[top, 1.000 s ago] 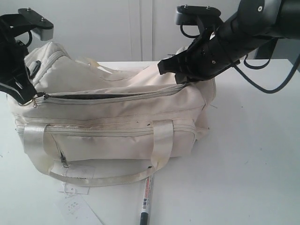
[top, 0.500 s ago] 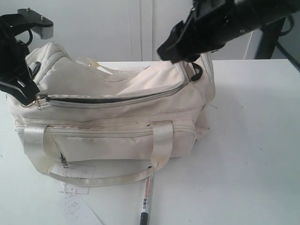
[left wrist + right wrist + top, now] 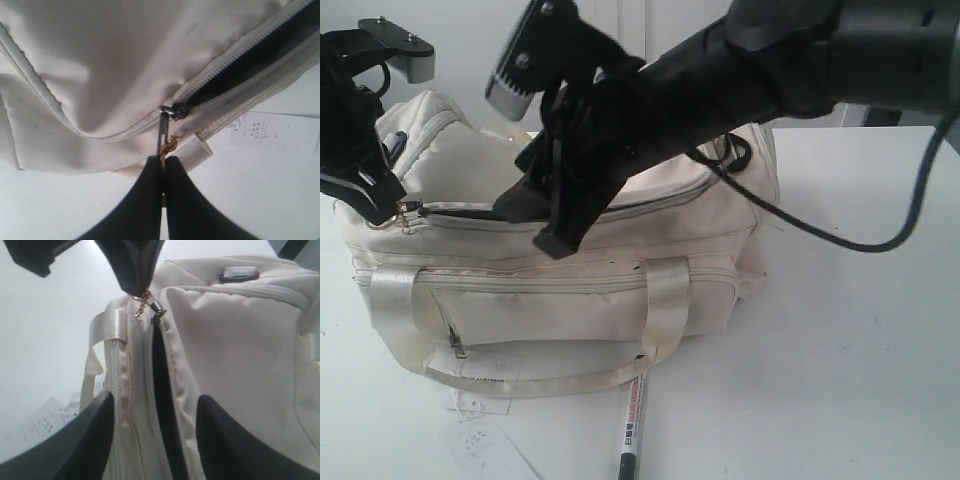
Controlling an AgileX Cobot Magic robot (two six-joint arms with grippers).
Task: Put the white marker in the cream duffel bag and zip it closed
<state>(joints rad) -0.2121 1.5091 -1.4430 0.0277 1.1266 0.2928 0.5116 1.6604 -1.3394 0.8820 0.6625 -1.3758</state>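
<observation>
Two tools are at work on the bag. The left tool (image 3: 163,165) is pinched tight, its fingers closed on the thin metal zip pull (image 3: 163,131) that hangs from the slider (image 3: 175,110) at the left end of the top zip. The right tool (image 3: 155,399) reaches across from the right and hovers over the middle of the top. It is spread wide with nothing in its grasp, one finger on each side of the zip line. Between them the zip opening (image 3: 161,390) of the cream duffel bag (image 3: 570,290) gapes as a narrow dark slit. Only dark lining shows through it, and what lies inside cannot be told. The bag sits on the white table (image 3: 840,350) with its front pocket zipped and its satin handle (image 3: 665,310) drooping toward the near edge. The white marker (image 3: 634,420) lies outside the bag on the table at the near side, its far end tucked under that handle and its dark cap pointing nearer. A paper tag (image 3: 274,132) rests flat on the table just beside the bag's left near corner.
</observation>
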